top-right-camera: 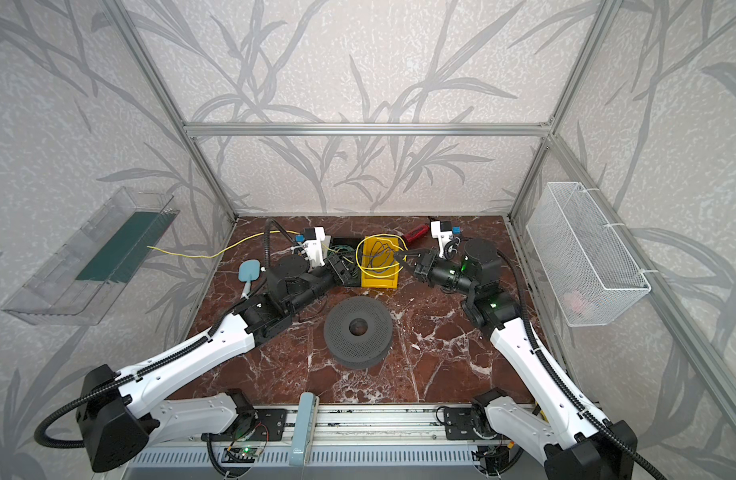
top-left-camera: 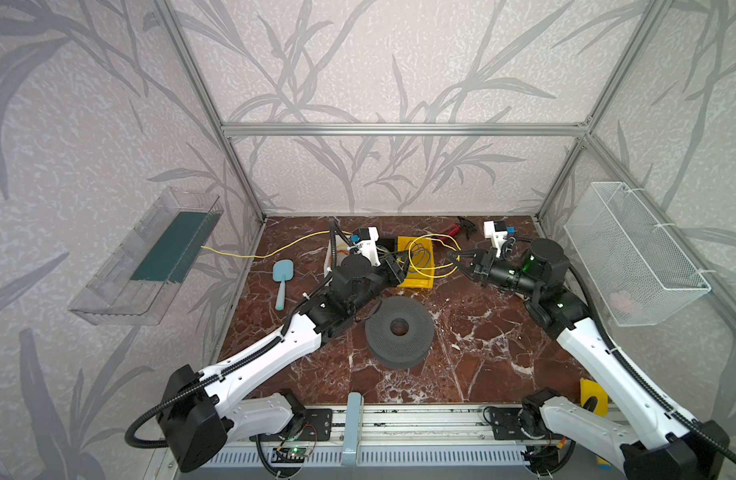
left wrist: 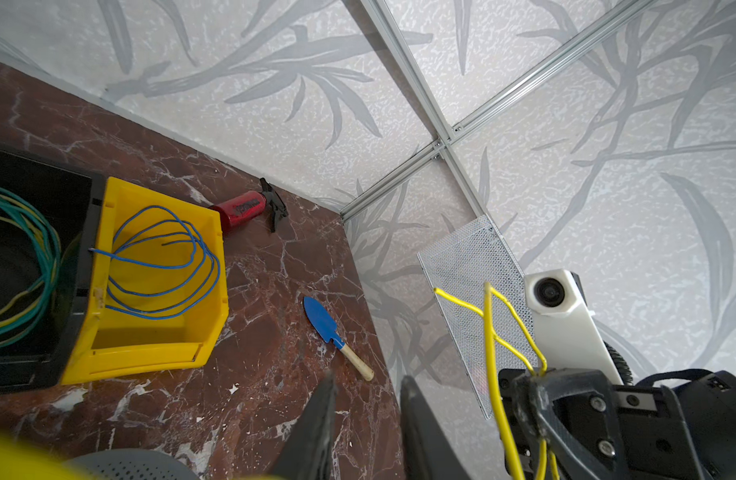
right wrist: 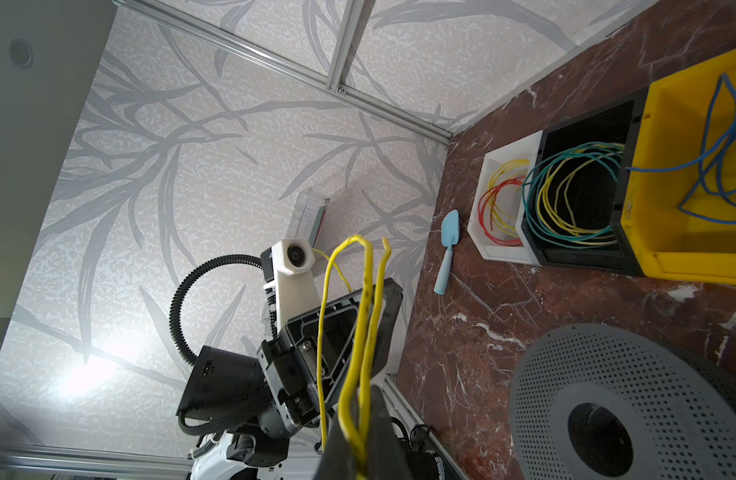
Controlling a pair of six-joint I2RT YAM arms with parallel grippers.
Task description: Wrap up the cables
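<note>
Thin bright yellow cables [right wrist: 358, 340], springy looping strands, kinked ends

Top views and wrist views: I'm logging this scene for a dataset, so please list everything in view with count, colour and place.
Yellow wire: 1, looped at back middle, tail trailing left.
Yellow bin: 1, back middle, holding a blue wire coil.
Black bin: 1, left of it, holding green and yellow wires.
White bin: 1, leftmost, holding red and yellow wires.
Light blue trowel: 1, left of the bins.
Dark blue trowel: 1, toward the right wall.
Spray bottle: 1, red, back edge.
Spool: 1, grey, table centre.
Mesh basket: 1, white, right wall.
Clear tray: 1, left wall.
Arms: 2, white and black, front.
Left end effector: 1, black, fingers apart.
Right end effector: 1, black, shut on the yellow wire.
</note>
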